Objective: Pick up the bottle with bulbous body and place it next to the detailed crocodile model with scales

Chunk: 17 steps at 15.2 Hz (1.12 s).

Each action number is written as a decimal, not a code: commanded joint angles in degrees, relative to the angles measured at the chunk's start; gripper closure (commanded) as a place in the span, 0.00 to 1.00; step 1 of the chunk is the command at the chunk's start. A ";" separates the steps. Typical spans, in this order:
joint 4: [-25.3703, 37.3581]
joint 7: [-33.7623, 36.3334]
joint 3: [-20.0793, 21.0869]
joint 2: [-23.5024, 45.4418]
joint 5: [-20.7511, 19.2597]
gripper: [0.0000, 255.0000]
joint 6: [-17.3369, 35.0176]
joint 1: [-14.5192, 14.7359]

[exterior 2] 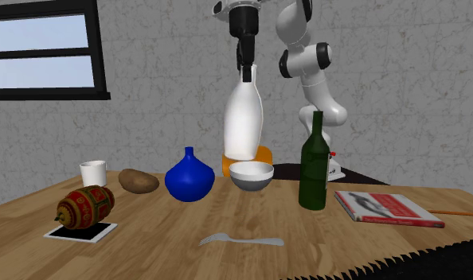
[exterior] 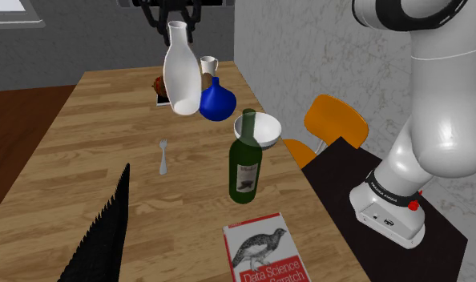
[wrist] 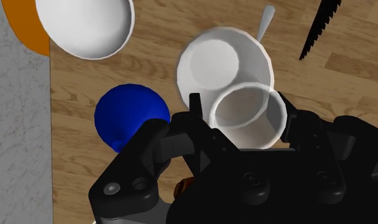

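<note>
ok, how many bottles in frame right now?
3: white bottle held by its neck in the gripper, above the table; blue bulbous bottle on the table near it; green wine bottle upright between bowl and book. None seem hidden.

A wooden desk (exterior: 84, 160) spans the shoulder view's middle. At centre a dark green wine bottle (exterior: 245, 160) stands upright, with a white bowl (exterior: 259, 130) just above and right of it and a blue round-bellied vase (exterior: 217, 102) higher up. A pale fork (exterior: 163, 156) lies left of centre. A red book (exterior: 260, 250) with a bird drawing lies at the bottom edge. An orange chair (exterior: 334, 118) stands right of the desk. At the second exterior view's lower left sit a white cup (exterior 2: 93, 173), a potato (exterior 2: 138, 181) and a red barrel (exterior 2: 85, 208) on a card (exterior 2: 80, 233), below a window (exterior 2: 40, 48).
</note>
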 commanded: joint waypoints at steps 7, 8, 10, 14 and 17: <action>-3.30 2.72 1.23 -4.59 1.10 1.00 -1.23 0.82; -6.91 3.56 1.66 -6.95 1.87 1.00 0.08 0.62; -12.93 5.20 2.37 -11.05 3.29 1.00 2.16 0.60; -21.93 8.50 3.78 -17.65 5.75 1.00 4.98 1.40; -27.01 11.10 4.95 -21.68 7.38 1.00 6.38 2.40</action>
